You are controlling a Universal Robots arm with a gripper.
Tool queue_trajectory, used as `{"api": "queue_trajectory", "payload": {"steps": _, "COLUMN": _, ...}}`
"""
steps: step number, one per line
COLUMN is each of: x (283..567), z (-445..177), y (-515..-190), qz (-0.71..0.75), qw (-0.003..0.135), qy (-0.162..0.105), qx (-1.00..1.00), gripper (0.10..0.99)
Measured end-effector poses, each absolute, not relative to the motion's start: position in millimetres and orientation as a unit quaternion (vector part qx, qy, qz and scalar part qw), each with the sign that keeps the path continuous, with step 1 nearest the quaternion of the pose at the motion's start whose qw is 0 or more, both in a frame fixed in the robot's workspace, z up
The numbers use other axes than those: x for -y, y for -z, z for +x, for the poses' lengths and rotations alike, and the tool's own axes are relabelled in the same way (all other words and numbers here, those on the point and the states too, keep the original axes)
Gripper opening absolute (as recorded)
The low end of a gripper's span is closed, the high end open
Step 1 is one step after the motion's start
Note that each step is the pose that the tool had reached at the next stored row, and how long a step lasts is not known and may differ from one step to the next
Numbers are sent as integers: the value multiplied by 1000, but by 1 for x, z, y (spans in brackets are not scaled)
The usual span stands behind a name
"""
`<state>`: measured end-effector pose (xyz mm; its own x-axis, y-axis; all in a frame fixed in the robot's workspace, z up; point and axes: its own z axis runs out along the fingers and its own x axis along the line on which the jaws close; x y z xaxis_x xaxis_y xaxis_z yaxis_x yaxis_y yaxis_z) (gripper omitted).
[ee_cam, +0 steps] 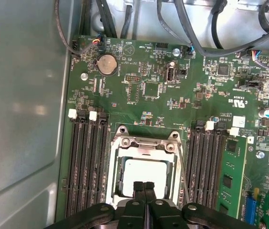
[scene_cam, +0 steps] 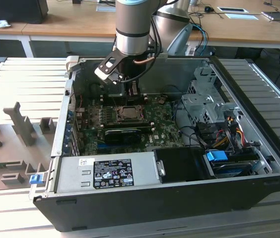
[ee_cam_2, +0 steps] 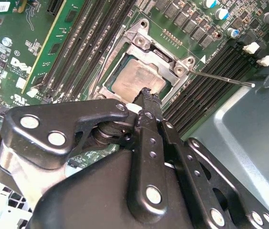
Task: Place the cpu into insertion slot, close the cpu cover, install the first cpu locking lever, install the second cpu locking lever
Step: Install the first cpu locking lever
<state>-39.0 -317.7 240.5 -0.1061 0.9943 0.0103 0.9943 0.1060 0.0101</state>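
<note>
In the first wrist view, memory slots flanked the socket, where the cpu cover lay flat, framing the cpu. The claw, its fingers pressed together and holding nothing, stood at one edge of the cpu. A thin locking lever ran just beside the cover.

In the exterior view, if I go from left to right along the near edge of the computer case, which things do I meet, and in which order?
blue clip → power supply with its label → black box → blue connector
</note>
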Motion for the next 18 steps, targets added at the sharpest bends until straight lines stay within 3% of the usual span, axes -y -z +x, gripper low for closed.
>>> {"api": "queue_trajectory", "payload": {"steps": 18, "x": 318, "z": -39, "y": -256, "qz": -669, "qw": 0, "qy": 7, "qx": 743, "gripper": 106}}
